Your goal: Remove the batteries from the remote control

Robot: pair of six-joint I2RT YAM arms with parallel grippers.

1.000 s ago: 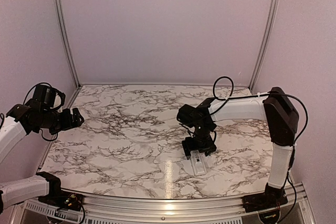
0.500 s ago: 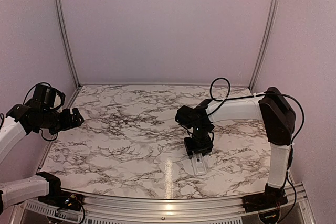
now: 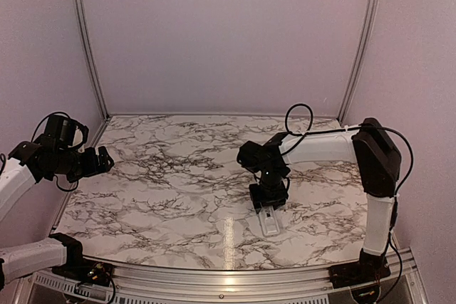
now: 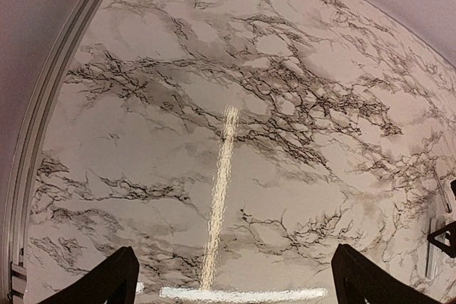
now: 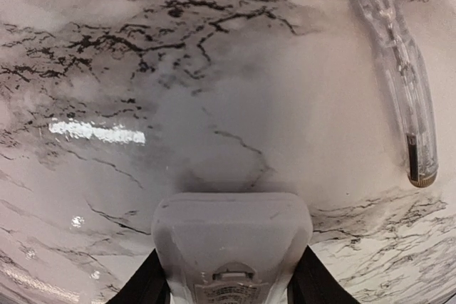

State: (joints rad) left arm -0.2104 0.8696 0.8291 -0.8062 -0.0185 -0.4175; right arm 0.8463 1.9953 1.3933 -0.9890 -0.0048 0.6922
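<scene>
Right wrist view: the remote (image 5: 231, 243) lies on the worktop (image 5: 214, 105), one end between the right fingers (image 5: 151, 288), which sit narrow against its sides, grip unclear. Its long axis runs from them toward the near edge, the right arm bent down over it. Left fingers (image 4: 107, 282), spread wide, hang well apart
</scene>
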